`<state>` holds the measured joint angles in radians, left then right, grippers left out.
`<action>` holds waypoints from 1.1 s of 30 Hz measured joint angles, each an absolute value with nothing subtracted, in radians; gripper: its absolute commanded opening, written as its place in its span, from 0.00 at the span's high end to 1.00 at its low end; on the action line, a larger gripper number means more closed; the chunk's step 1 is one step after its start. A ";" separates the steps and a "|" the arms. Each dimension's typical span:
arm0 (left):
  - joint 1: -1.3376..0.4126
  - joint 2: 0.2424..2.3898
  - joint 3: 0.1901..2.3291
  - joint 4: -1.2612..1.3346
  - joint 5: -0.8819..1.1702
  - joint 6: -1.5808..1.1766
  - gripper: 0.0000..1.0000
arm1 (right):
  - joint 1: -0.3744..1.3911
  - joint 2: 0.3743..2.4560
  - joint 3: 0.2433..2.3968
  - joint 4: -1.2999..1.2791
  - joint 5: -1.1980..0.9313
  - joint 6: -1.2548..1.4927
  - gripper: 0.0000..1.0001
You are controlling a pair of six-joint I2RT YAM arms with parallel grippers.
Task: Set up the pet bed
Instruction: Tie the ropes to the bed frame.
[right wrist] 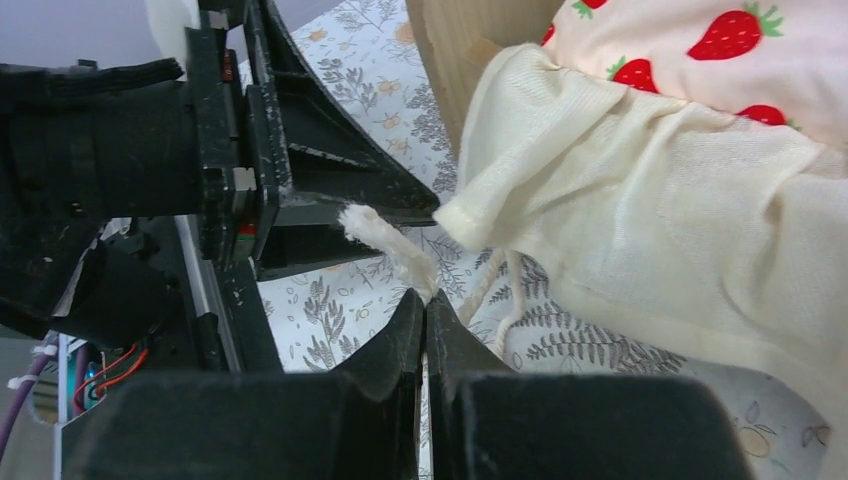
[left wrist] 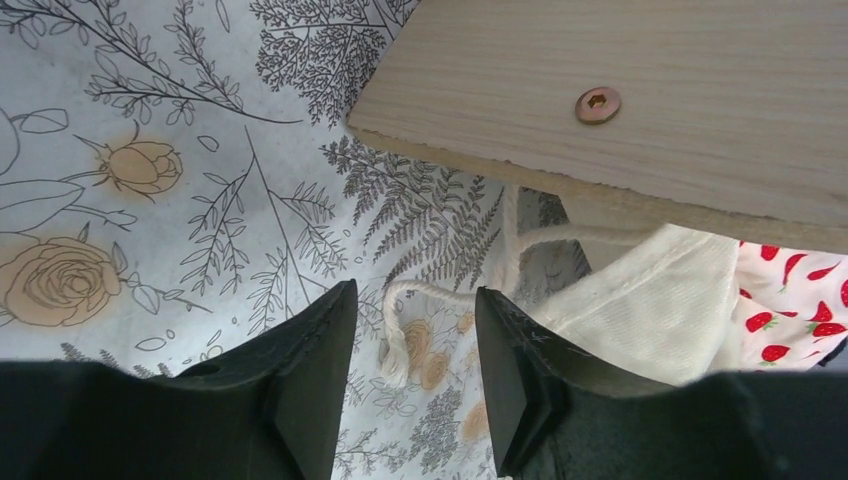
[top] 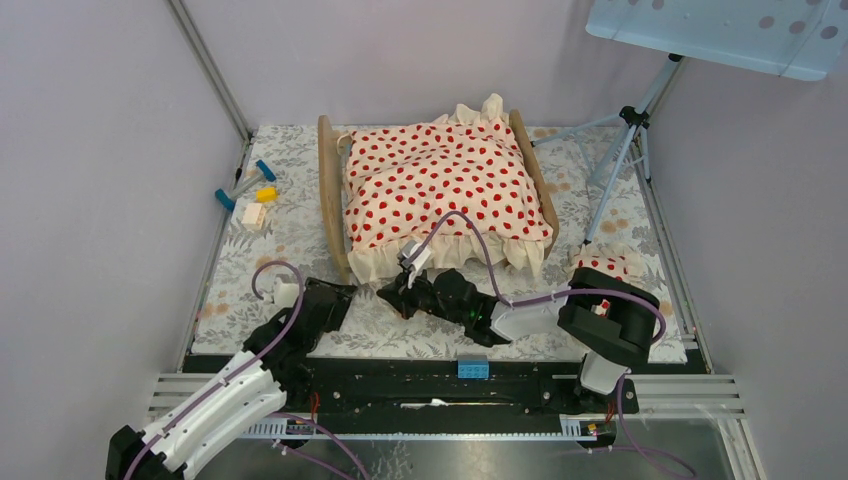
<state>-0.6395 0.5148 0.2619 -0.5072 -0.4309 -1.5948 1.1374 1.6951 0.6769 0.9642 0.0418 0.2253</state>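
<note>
The pet bed [top: 329, 190], a light-wood frame, stands mid-table with a cream red-dotted blanket [top: 440, 180] draped over it; the mattress is hidden. In the left wrist view my left gripper [left wrist: 415, 292] is open by the bed's wooden end board [left wrist: 650, 100]. The frayed end of a white cord [left wrist: 398, 340] lies loose on the mat between its fingers. My right gripper [right wrist: 425, 298] is shut on a white cord [right wrist: 385, 245] that hangs from the blanket's cream ruffle [right wrist: 640, 220]. The left arm's fingers [right wrist: 340, 175] sit just beyond it. Both grippers [top: 335, 295] [top: 402, 290] are at the bed's near end.
A small red-dotted pillow [top: 605, 262] lies by the right arm. Toy blocks and blue-handled pieces [top: 250, 195] sit at the mat's left edge. A tripod [top: 620, 160] stands at the back right, and a blue block [top: 473, 367] rests on the front rail. Walls close in on both sides.
</note>
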 measured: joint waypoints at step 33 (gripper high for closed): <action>-0.636 0.687 0.165 -0.101 -0.469 -1.512 0.51 | 1.137 1.804 0.648 1.081 -0.078 0.235 1.00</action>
